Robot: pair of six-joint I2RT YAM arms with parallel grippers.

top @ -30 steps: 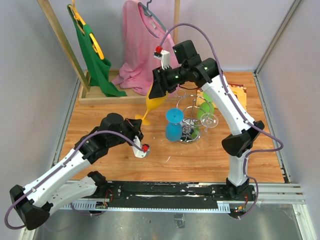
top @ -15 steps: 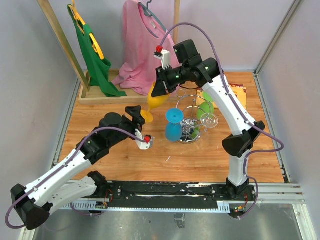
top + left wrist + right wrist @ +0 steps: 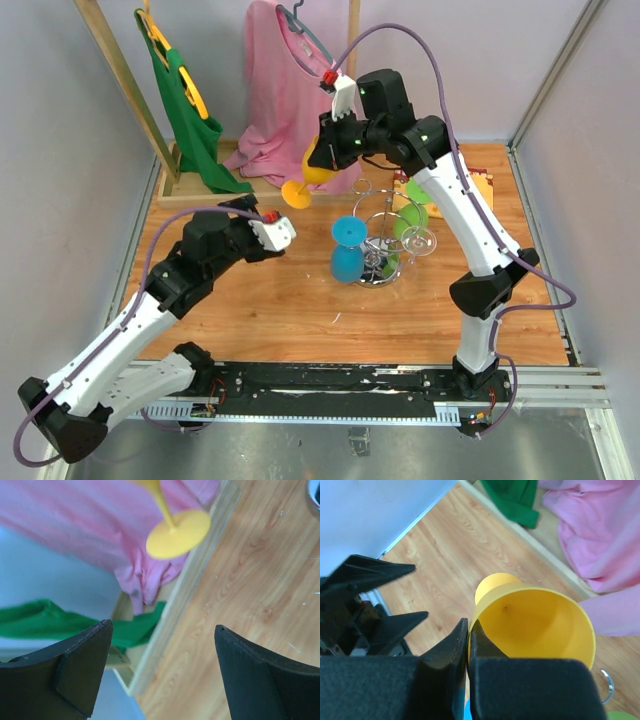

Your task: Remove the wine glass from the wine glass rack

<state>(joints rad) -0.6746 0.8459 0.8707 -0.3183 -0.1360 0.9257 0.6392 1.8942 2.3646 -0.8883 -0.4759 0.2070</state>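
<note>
A yellow wine glass [image 3: 316,168] hangs in the air over the back of the table, away from the silver wire wine glass rack [image 3: 384,262]. My right gripper [image 3: 327,148] is shut on its rim, one finger inside the bowl [image 3: 535,615] and one outside. The right gripper [image 3: 468,623] pinches the rim's left edge. My left gripper [image 3: 250,212] is open to the left of and below the glass, holding nothing. In the left wrist view the left gripper [image 3: 162,626] frames bare wood, with the glass's round foot [image 3: 177,527] above and apart from it.
A blue glass [image 3: 348,251], a green glass [image 3: 411,216] and a clear glass [image 3: 420,241] stay at the rack. A wooden clothes stand [image 3: 205,193] at the back carries a green garment [image 3: 190,120] and a pink one [image 3: 280,100]. A printed packet [image 3: 480,185] lies back right.
My left gripper opened, released the glass's foot and swung left and back. My right gripper closed on the rim and carried the yellow glass higher and further back.
</note>
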